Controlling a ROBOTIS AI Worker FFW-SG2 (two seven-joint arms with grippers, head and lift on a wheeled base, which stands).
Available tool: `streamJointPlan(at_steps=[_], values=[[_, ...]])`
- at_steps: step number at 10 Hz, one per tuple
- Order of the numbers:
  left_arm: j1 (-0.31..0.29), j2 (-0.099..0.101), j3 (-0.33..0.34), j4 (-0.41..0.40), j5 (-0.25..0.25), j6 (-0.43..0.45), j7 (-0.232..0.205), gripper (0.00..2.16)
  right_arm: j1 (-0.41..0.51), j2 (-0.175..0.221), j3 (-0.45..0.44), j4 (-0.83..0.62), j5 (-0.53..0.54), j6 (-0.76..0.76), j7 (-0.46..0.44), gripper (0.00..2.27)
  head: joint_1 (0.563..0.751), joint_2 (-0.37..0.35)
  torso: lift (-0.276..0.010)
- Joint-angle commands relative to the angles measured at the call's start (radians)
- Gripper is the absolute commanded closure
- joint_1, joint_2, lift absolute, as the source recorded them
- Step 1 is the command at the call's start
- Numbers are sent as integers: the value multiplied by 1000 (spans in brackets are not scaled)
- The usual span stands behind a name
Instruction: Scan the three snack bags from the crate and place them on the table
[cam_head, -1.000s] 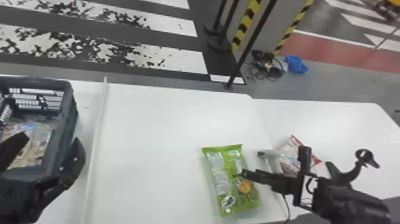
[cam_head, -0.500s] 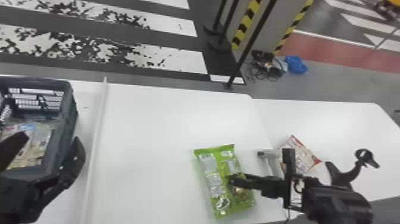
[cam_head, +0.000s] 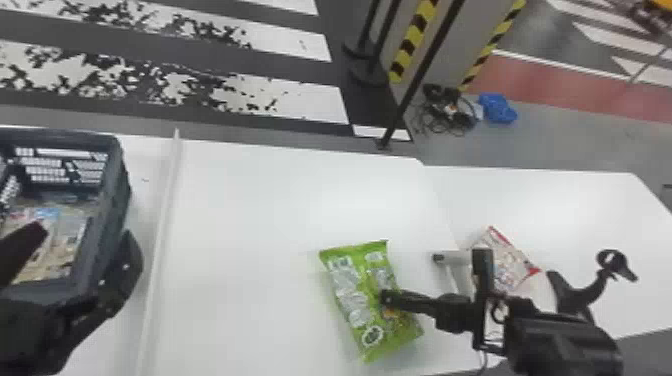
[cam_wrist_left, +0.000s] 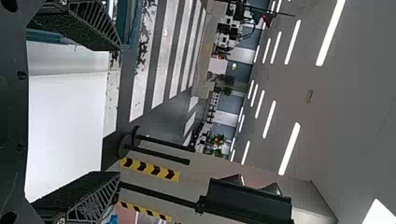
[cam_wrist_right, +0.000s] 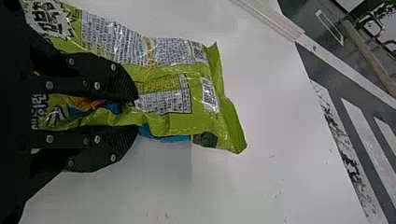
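Observation:
My left gripper (cam_head: 87, 234) is by the dark crate (cam_head: 122, 185) at the left, where flat packets lie inside. In the left wrist view the left gripper (cam_wrist_left: 118, 111) stands open, its two fingers wide apart with nothing between them. My right gripper (cam_head: 387, 298) has the green snack bag (cam_head: 347, 292) by its right side, over the table (cam_head: 250, 225). In the right wrist view the right gripper (cam_wrist_right: 137, 113) is shut on the long edge of the green bag (cam_wrist_right: 173, 70), whose printed face shows. A white-and-red snack bag (cam_head: 510, 265) lies farther right, partly behind the right gripper.
Near the right gripper lies a pale device with a dark end (cam_head: 450, 257). Right of it rises a black curved part (cam_head: 612, 265). A raised strip (cam_head: 162, 225) runs along the table beside the crate. Black posts (cam_head: 420, 75) stand beyond the far edge.
The right gripper has moved left with the green bag in it, uncovering more of the white-and-red bag. The left arm and the crate look unchanged.

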Motion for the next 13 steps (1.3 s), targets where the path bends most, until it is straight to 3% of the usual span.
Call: streamJointPlan(at_steps=[1, 3, 5, 7, 8, 9, 10, 12, 13], values=[[0, -1, -3, 5, -5, -3, 1, 36, 22, 5, -28, -39, -28, 36, -1, 2108, 695, -338, -36], [-8, -5, -9, 14, -3, -6, 1, 36, 70, 11, -114, -194, -123, 192, 3, 2108, 695, -344, -36], [-9, -8, -12, 17, -3, -6, 1, 36, 52, 1, -258, -267, -282, 337, 10, 2108, 695, -350, -36], [-9, -8, -15, 17, -5, -6, 1, 36, -80, -4, -398, -186, -351, 379, -29, 2108, 695, -350, -36], [-8, -6, -14, 19, -11, -3, 1, 36, -166, -38, -444, -59, -381, 355, -61, 2108, 695, -350, -36], [-1, -5, -14, 17, -19, -3, 1, 36, -228, -75, -456, 66, -410, 284, -142, 2108, 695, -350, -36], [8, -3, -11, 13, -28, -6, 1, 36, -260, -78, -454, 122, -397, 171, -273, 2108, 695, -350, -36], [26, 2, 6, 11, -29, -6, 1, 36, -361, -102, -431, 328, -373, -35, -420, 2111, 695, -350, -36], [34, 2, 11, 11, -34, -6, 3, 36, -376, -102, -393, 388, -370, -188, -573, 2108, 695, -350, -36]])
